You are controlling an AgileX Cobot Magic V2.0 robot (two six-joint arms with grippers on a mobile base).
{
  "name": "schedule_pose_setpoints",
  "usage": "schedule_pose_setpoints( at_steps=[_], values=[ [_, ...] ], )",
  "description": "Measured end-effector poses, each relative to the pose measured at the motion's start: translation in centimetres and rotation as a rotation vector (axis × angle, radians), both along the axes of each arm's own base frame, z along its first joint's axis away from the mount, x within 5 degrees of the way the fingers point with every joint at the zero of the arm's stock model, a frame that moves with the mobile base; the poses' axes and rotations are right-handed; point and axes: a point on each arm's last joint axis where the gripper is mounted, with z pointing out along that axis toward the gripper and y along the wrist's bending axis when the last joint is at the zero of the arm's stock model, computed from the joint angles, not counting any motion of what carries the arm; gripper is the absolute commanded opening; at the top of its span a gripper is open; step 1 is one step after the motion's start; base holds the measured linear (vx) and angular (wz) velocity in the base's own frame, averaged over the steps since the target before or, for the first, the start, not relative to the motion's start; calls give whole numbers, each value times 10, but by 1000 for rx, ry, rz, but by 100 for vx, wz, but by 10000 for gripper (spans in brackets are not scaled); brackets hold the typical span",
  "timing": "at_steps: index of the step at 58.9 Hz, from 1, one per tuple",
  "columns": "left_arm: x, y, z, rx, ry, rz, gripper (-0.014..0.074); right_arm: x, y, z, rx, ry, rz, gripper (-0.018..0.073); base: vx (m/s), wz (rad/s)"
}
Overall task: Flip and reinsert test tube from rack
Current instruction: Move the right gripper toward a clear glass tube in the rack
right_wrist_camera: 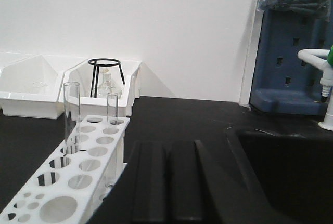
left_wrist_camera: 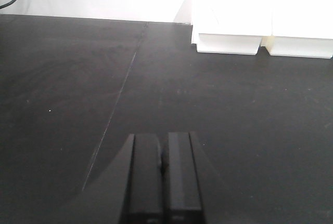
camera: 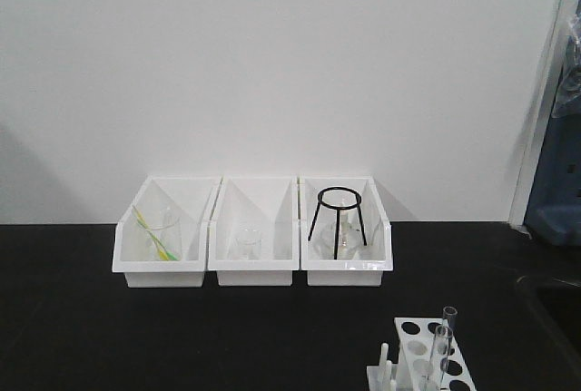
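The white rack [camera: 430,360] stands at the table's front right, with pegs [camera: 384,359] on its left side. Two clear test tubes [camera: 448,329] stand upright in its holes. In the right wrist view the rack [right_wrist_camera: 100,174] lies just left of my right gripper [right_wrist_camera: 167,145], which is shut and holds nothing. The taller tube [right_wrist_camera: 71,115] and the shorter tube [right_wrist_camera: 112,108] stand ahead and to the left of its fingers. My left gripper [left_wrist_camera: 163,136] is shut and empty, low over bare black tabletop, far from the rack.
Three white open-front bins [camera: 253,268] line the back wall, holding glassware and a black tripod stand [camera: 339,219]. A black sink [right_wrist_camera: 281,156] opens to the right of the right gripper. Behind the sink are a blue drying board [right_wrist_camera: 291,63] and a white faucet [right_wrist_camera: 325,73].
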Motion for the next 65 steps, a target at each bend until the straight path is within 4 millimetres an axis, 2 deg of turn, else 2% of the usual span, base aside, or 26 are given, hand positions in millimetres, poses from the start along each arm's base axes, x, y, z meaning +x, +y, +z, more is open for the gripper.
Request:
schedule_pose_setpoints(
  at_steps=[11,24,31,42,53,60,65],
  values=[
    [0,0,0,0,0,0,-6,0,0,1,1,-7,1,-8,0,0],
    [0,0,0,0,0,0,-6,-1,2,14,7,-156,23,-8,0,0],
    [0,0,0,0,0,0,-6,-2,2,19,16,-178,25,-8,0,0],
    [0,0,0,0,0,0,-6,-10,0,55,28,-202,10,-8,0,0],
    [0,0,0,0,0,0,-6,-18,-2,81,2,-215,-8,-2,0,0],
    [0,0,0,0,0,0,-6,-12,-1,94,-4,-187,-10,12,0,0],
    [0,0,0,0,0,0,-6,-2,-1,96,-7,-134,-10,37,0,0]
  ],
)
